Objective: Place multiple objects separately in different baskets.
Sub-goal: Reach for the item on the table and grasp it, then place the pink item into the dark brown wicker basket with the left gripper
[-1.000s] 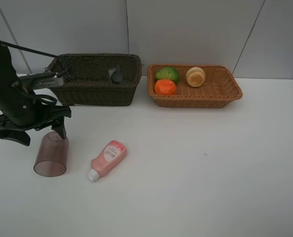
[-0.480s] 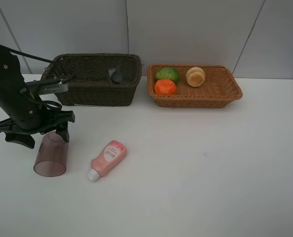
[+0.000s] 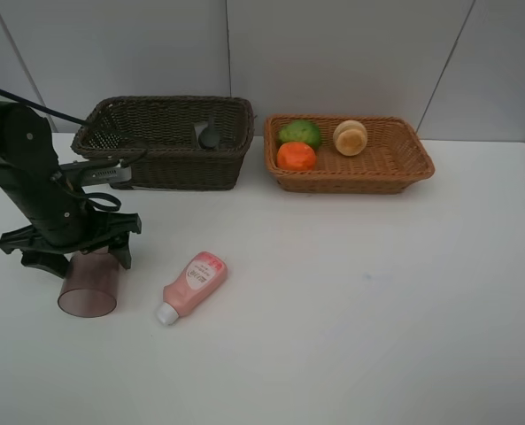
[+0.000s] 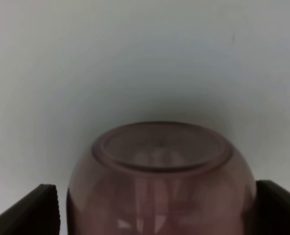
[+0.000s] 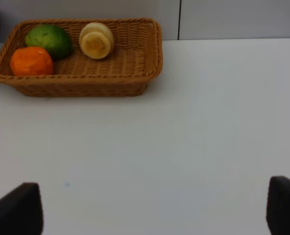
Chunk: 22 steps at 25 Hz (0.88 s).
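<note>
The left gripper [image 3: 85, 258] is wide open astride the lying cup [image 3: 89, 285]; the right gripper [image 5: 149, 210] is open and empty. Squeezing that round wall could roll the cup away.

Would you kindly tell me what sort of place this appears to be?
Probably a robotics lab test bench rather than a home: a bare white table backed by plain grey wall panels, a black robot arm over it, and staged props: a dark wicker basket and a light wicker basket.
</note>
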{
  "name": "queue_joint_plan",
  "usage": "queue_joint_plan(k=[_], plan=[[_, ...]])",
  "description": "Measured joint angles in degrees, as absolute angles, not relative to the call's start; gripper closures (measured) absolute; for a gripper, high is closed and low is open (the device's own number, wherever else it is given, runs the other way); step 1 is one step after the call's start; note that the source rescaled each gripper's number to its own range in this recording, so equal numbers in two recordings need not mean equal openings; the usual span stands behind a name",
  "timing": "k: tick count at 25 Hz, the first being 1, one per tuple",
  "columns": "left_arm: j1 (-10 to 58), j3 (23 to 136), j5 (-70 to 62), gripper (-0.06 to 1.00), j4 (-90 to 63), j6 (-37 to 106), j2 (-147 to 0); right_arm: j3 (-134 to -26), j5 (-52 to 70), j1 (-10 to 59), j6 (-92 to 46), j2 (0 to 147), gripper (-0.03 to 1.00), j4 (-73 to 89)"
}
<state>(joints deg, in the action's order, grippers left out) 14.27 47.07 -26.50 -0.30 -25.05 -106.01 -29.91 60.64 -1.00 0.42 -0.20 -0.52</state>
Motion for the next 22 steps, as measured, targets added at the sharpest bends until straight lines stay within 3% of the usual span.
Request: queue_joint_plan(k=[6, 7, 8, 9, 10, 22], plan=[[14.3, 47.1, -25.8, -0.05, -0.3, -24.9, -108.2, -29.9, 60.6, -1.0, 0.5, -0.2, -0.01, -0.5], [14.3, 47.1, -25.8, 0.01, -0.3, -24.9, -108.6, -29.9, 60.6, -1.0, 0.5, -0.2, -0.01, -0.5], [14.3, 47.1, -25.8, 0.15, -0.4, -24.9, -108.7, -29.9, 60.6, -1.0, 0.5, -0.2, -0.01, -0.5], [14.3, 47.1, -25.8, 0.4, -0.4, -24.9, -109.0, -29.9, 60.6, -1.0, 0.5, -0.2, -0.01, -0.5], [14.3, 47.1, -25.8, 0.51, -0.4, -24.9, -109.0, -29.9, 60.6, -1.0, 0.5, -0.2, -0.01, -0.5], [14.3, 47.1, -25.8, 0.5, -0.4, -24.9, -109.0, -29.9, 60.6, -1.0, 0.5, -0.2, -0.01, -0.5]])
